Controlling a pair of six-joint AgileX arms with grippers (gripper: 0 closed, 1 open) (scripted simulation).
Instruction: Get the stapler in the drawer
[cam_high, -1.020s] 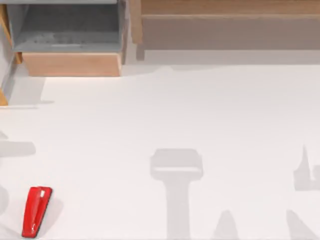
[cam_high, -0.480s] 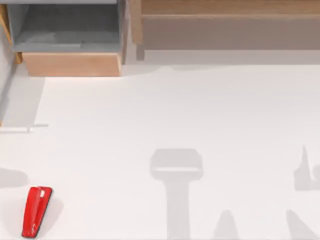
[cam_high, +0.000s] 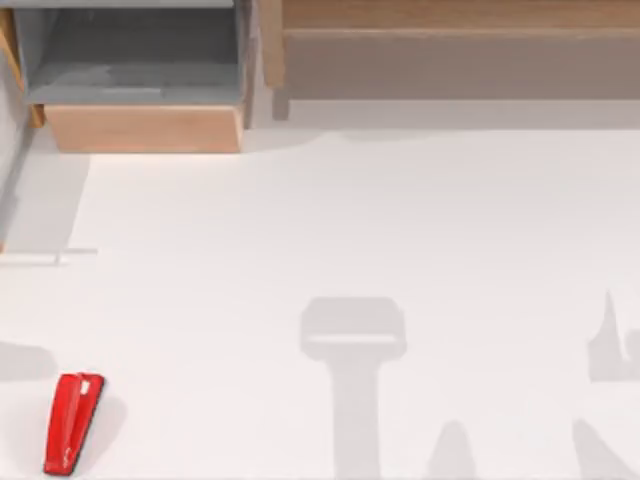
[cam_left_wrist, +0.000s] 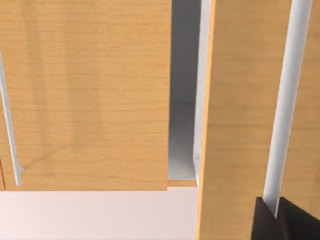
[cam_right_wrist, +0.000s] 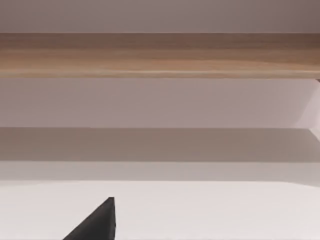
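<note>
We cannot tell our tools' state; the stapler (cam_high: 73, 423), near the worktop's front-left corner, seems stiff, glossy, slippery: grip its narrow sides.

- The white tabletop (cam_high: 400, 220) lies open from the near edge to the cabinets at the back, with only shadows across it.
- The small glossy red stapler (cam_high: 73, 423) lies flat at the near left corner, bare surface all round it.
- The pulled-out drawer with grey inner walls and tan wooden front panel (cam_high: 145, 128) stands open-topped at the far left.
- The longer wooden unit (cam_high: 450, 50) walls off the far right.
</note>
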